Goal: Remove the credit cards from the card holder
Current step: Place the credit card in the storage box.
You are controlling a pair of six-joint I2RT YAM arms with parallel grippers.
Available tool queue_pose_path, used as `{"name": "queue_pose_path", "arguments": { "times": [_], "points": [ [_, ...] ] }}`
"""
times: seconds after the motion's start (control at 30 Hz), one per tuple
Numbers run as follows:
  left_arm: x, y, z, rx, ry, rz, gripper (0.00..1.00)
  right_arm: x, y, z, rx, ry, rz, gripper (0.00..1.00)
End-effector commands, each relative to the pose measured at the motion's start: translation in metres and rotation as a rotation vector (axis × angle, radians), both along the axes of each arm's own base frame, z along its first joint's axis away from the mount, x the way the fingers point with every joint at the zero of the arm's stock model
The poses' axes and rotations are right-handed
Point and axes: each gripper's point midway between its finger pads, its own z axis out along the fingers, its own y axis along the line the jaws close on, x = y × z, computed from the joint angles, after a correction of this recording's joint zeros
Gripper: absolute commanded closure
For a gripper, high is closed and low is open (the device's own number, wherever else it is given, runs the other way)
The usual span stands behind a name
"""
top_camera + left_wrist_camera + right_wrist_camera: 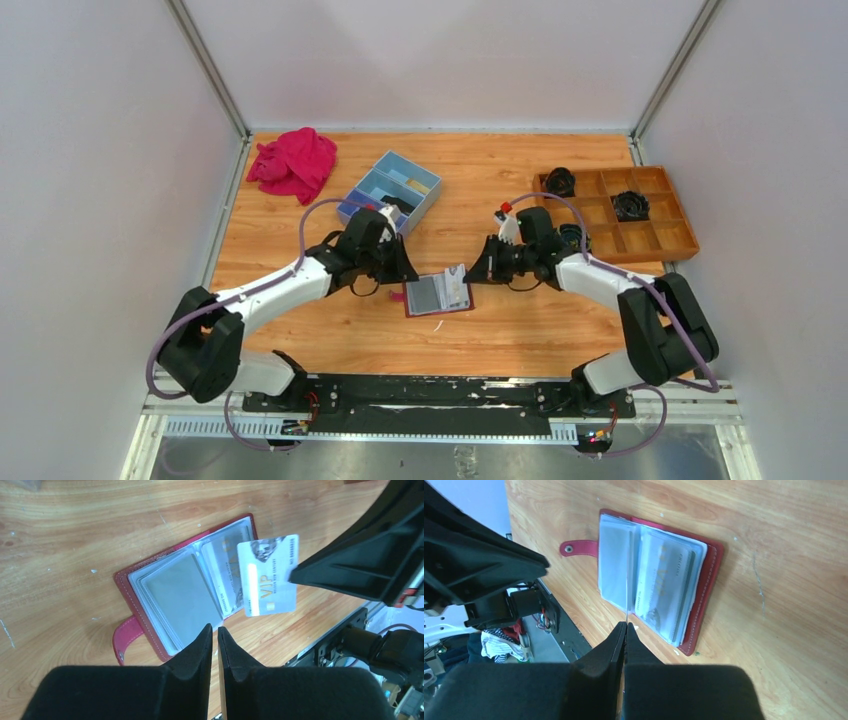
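From left wrist, right gripper [626, 627] holds VIP card [267, 575]; edge-on from right.

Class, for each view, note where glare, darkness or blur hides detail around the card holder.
Top external: card holder small, print unreadable. Left wrist: held credit card sharp, VIP legible; left pincer dark, soft. Right wrist: pockets glare whitish; right pincer featureless black.

Bright, even light; soft shadows, mostly sharp.
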Motion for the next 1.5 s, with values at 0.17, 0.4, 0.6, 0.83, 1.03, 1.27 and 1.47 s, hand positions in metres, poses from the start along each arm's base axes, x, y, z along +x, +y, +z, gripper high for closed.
{"name": "queue_pose_path", "arguments": {
  "times": [0.17, 0.4, 0.6, 0.83, 1.03, 1.27, 1.47],
  "points": [
    [0.005, 0.023, 0.04, 0.017, -0.059, 0.009, 0.87, 0.021, 0.003, 0.067, -0.006, -0.166, 0.068, 1.0],
    [0.022, 0.082, 0.105, 0.016, -0.143, 0.131, 0.87, 0.074, 0.032, 0.139, 0.015, -0.386, 0.188, 1.0],
    [0.034, 0.111, 0.134, 0.052, -0.198, 0.193, 0.87, 0.109, 0.078, 0.161, 0.025, -0.474, 0.33, 1.0],
    [0.046, 0.115, 0.146, 0.045, -0.221, 0.187, 0.87, 0.158, 0.115, 0.174, 0.043, -0.54, 0.388, 1.0],
    [0.053, 0.116, 0.141, 0.058, -0.2, 0.199, 0.87, 0.187, 0.13, 0.161, 0.028, -0.54, 0.364, 1.0],
    [0.057, 0.136, 0.136, 0.125, -0.277, 0.287, 0.86, 0.197, 0.14, 0.137, -0.074, -0.57, 0.34, 1.0],
    [0.07, 0.151, 0.144, 0.162, -0.384, 0.365, 0.85, 0.204, 0.152, 0.113, -0.149, -0.591, 0.336, 1.0]
  ]
}}
